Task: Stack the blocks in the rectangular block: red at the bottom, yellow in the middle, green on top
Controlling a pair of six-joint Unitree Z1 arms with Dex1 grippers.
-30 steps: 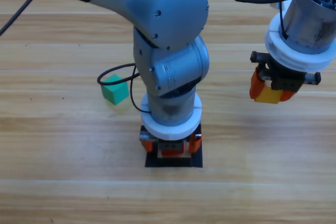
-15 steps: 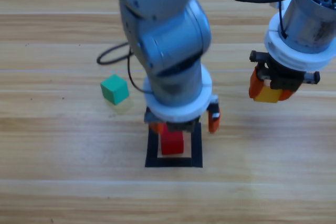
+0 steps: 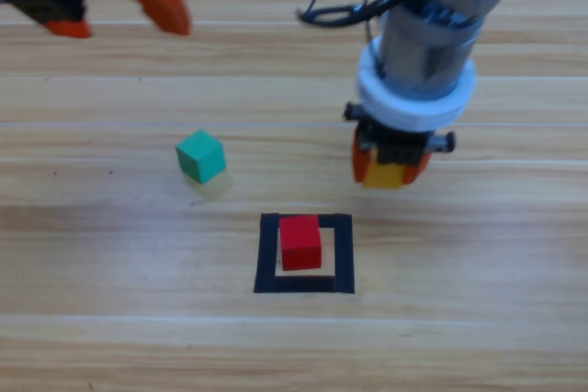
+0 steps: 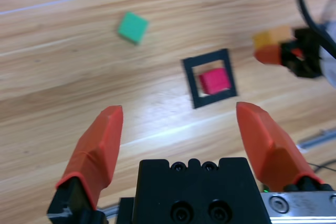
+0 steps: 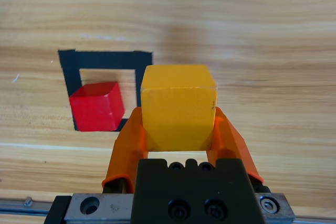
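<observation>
- The small matte red cube [image 3: 300, 242] sat inside the flat rectangle of black tape [image 3: 344, 254] on the wooden desk [image 3: 478, 319], with tape showing on all sides of it.
- The right pincer [image 3: 390, 169] hung just beyond the tape rectangle's far right corner, clamped on the small matte yellow cube [image 3: 386, 174]. In the right wrist view the yellow cube [image 5: 178, 107] stood squarely between the two orange jaws, and the red cube [image 5: 97, 106] lay off to one side of it, not underneath.
- The left pincer [image 3: 110, 8] was far from the tape rectangle, near the picture's top left corner, its jaws spread wide with nothing between them.
- The small matte teal-green cube [image 3: 201, 155] rested on the desk to the upper left of the tape rectangle, well apart from it and untouched.
- Likely risks: the yellow cube was not yet over the red one, so a descent from here would probably set it on the tape or the bare desk. A release slightly off-centre could leave it overhanging, or tip it off. A low sideways approach could knock the red cube out of the rectangle, since the jaws reached down past the yellow cube's sides.
- Nothing stood between the yellow cube and the red cube; the green cube and left arm were clear of that path.
</observation>
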